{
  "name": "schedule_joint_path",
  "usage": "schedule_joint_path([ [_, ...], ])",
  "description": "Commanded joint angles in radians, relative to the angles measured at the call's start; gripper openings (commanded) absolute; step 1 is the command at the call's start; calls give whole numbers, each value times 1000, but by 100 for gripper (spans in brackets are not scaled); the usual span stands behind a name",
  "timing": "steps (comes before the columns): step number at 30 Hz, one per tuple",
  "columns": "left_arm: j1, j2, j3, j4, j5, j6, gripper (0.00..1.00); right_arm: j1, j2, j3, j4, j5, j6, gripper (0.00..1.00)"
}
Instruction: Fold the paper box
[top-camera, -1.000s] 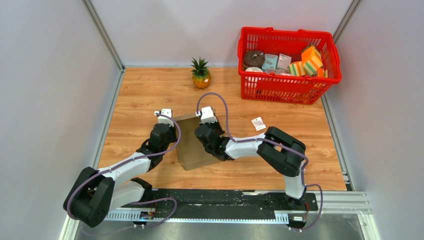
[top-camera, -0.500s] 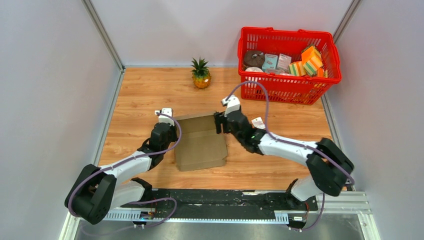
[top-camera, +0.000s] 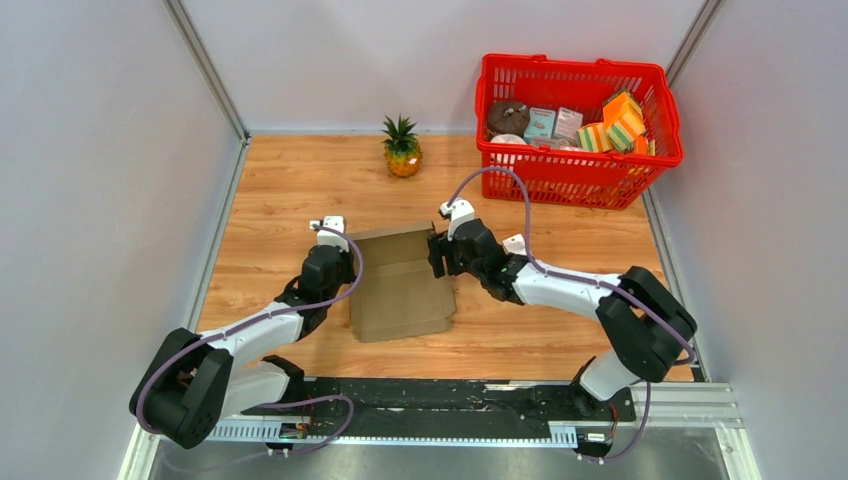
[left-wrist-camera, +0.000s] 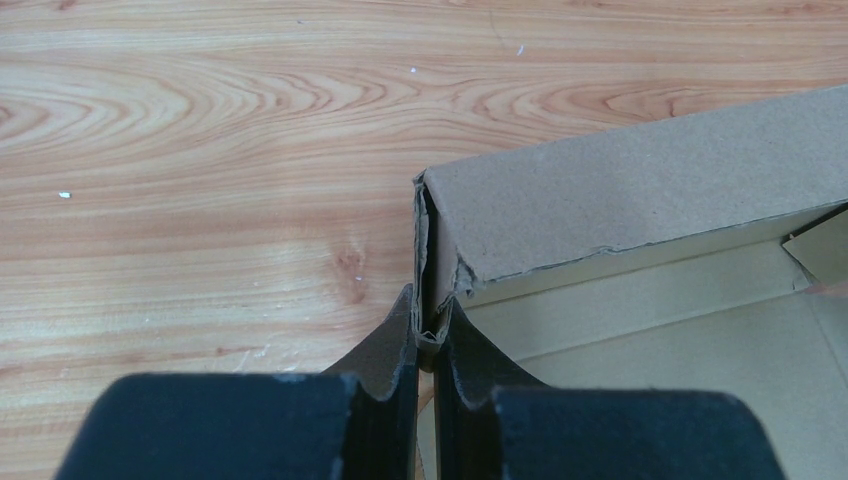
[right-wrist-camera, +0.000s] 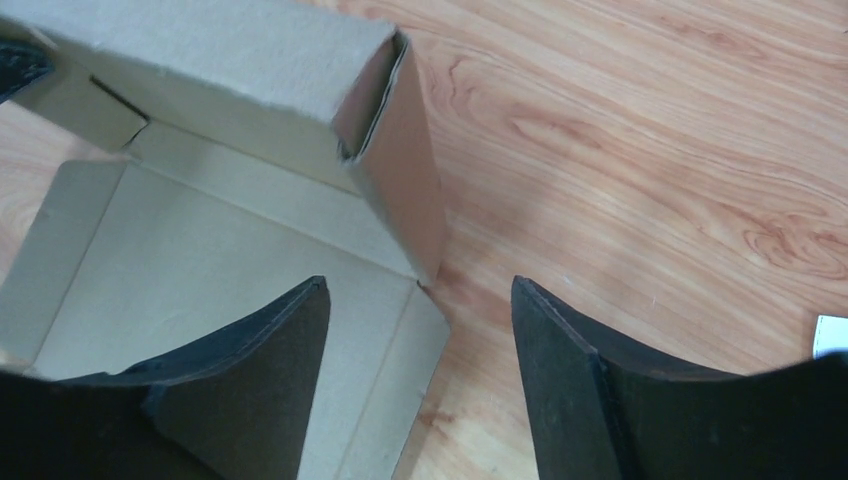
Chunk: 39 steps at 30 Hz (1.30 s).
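Note:
The brown paper box (top-camera: 402, 287) lies half folded in the middle of the table, its back wall standing up. My left gripper (top-camera: 343, 262) is at the box's left edge, shut on the doubled left side wall (left-wrist-camera: 433, 300), which shows pinched between its fingers. My right gripper (top-camera: 437, 255) hovers at the box's right back corner, open and holding nothing. In the right wrist view the jaws straddle the low right flap (right-wrist-camera: 415, 350), just short of the upright right corner (right-wrist-camera: 400, 160).
A red basket (top-camera: 577, 160) full of small packages stands at the back right. A small pineapple (top-camera: 402, 147) sits at the back centre. A white paper tag (top-camera: 514, 244) lies on the wood behind my right wrist.
My right gripper let go, opened and shifted a little at the box's right back corner. The folded-over cardboard has spread out wider. The left gripper kept its grip.

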Motion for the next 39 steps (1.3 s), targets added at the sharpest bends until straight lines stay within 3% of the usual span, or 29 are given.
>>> schedule_joint_path([
  [1, -6, 3, 24, -26, 38, -19, 0, 33, 66, 96, 60, 149, -25, 64],
  [10, -6, 7, 27, -25, 41, -23, 0, 83, 202, 200, 32, 320, -38, 30],
  [13, -6, 10, 27, -17, 44, -24, 0, 117, 248, 220, 24, 427, -12, 0],
  [21, -6, 10, 36, -32, 27, -26, 0, 243, 440, 379, -89, 915, 44, 0],
  [23, -6, 12, 41, -48, 9, -33, 0, 245, 471, 413, -161, 925, 88, 0],
  [25, -6, 13, 47, -61, 4, -36, 0, 241, 450, 384, -141, 837, 76, 0],
  [26, -6, 13, 50, -69, -10, -39, 0, 240, 431, 369, -100, 799, 73, 2],
  [27, -6, 13, 54, -90, -16, -44, 1, 234, 375, 354, -92, 695, 71, 11],
  [28, -6, 10, 61, -103, -28, -52, 1, 231, 344, 308, -89, 659, 71, 39],
  [31, -6, 4, 80, -161, -33, -68, 10, 225, 201, 240, -159, 526, 73, 71],
  [32, -6, 1, 87, -178, -30, -75, 14, 222, 157, 213, -199, 451, 83, 75],
  [33, -4, -8, 93, -204, -31, -84, 25, 222, 117, 194, -230, 426, 85, 77],
  [37, -4, -77, 94, -279, -1, -134, 41, 197, -124, 70, -370, 290, 145, 88],
  [39, -1, -162, 103, -369, 19, -173, 59, 169, -164, 33, -420, 156, 226, 90],
])
